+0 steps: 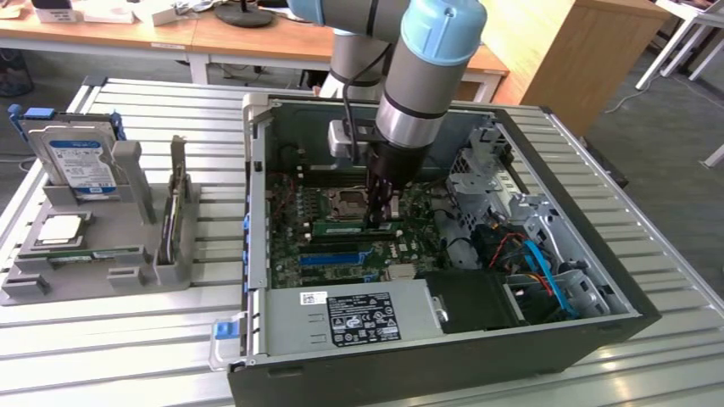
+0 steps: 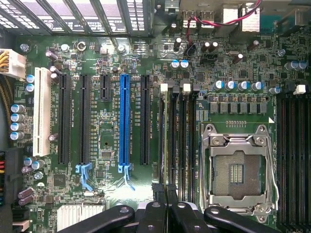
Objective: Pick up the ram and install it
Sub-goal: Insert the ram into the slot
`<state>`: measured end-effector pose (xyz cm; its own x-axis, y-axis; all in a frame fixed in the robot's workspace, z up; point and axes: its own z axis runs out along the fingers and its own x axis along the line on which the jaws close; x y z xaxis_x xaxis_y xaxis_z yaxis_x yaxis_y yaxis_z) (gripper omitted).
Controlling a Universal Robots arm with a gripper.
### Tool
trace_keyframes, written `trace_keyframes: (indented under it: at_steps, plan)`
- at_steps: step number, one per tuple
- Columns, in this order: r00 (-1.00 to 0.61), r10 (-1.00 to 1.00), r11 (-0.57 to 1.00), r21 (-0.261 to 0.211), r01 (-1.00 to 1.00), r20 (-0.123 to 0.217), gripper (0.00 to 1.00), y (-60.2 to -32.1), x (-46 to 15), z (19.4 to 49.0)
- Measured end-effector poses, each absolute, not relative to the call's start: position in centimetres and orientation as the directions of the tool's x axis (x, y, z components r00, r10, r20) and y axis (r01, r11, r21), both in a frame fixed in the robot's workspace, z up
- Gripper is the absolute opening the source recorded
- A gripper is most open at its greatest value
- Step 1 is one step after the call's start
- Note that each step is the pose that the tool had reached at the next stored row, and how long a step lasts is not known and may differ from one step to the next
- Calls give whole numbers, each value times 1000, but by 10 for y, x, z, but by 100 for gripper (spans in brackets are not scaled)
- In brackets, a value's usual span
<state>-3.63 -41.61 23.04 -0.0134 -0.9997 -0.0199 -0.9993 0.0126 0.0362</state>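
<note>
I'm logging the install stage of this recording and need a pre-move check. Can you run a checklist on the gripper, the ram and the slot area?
1. Gripper shut: ok. The gripper is closed, low over the memory slots beside the CPU socket.
2. Ram at the slots: ok. The ram lies along them, directly under the gripper.
3. Ram fully seated: cannot tell. The white latches give no clear sign.
4. Gripper clamping the ram or only touching it: cannot tell.
5. Cables clear of the slots: ok. The red and blue cables lie off toward the exterior view's right.
</note>
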Motion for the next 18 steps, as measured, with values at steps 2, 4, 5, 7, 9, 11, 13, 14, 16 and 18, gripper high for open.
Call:
trace_keyframes:
  at_steps: [2, 4, 5, 7, 9, 11, 13, 14, 16, 18]
  plan:
    - [-13, -1000, 13, 36, -999, -20, 12, -416, -36, 230]
    - [-13, -1000, 13, 36, -999, -20, 12, -416, -36, 230]
    - [-13, -1000, 13, 36, -999, -20, 12, -416, -36, 230]
    - [-13, -1000, 13, 36, -999, -20, 12, -416, -36, 230]
    - [-13, -1000, 13, 36, -999, -20, 12, -416, -36, 230]
    - [-13, -1000, 13, 36, -999, -20, 12, -416, -36, 230]
    - [-13, -1000, 13, 36, -999, -20, 12, -416, -36, 230]
    - [-13, -1000, 13, 36, -999, -20, 12, -416, -36, 230]
    - [-13, -1000, 13, 36, -999, -20, 12, -416, -36, 230]
    - [-13, -1000, 12, 36, -999, -20, 12, -416, -36, 230]
